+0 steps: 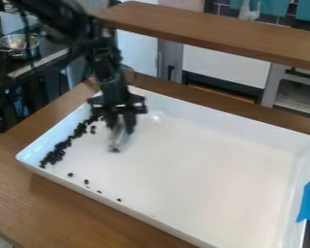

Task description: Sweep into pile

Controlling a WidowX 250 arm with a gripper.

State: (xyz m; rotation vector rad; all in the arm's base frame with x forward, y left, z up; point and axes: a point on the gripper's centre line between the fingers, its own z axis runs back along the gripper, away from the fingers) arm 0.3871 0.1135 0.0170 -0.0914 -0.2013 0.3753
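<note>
The black gripper [123, 121] hangs over the back left part of the white tray [222, 167]. Directly below it is a blurred greyish piece [119, 139], its lower end at or close to the tray floor; how the two are joined is unclear. Small dark pieces [56, 153] form a long, uneven band beside the tray's left wall, stretching up toward the gripper's left side. Several single dark pieces [86, 181] lie spread out near the front wall, apart from the band.
The tray's raised walls surround the work area, and blue tape [309, 202] covers part of its right wall. It stands on a brown wooden table [73, 213]. Behind it runs a wooden shelf [216, 34]. A metal pot [19, 44] sits at the upper left.
</note>
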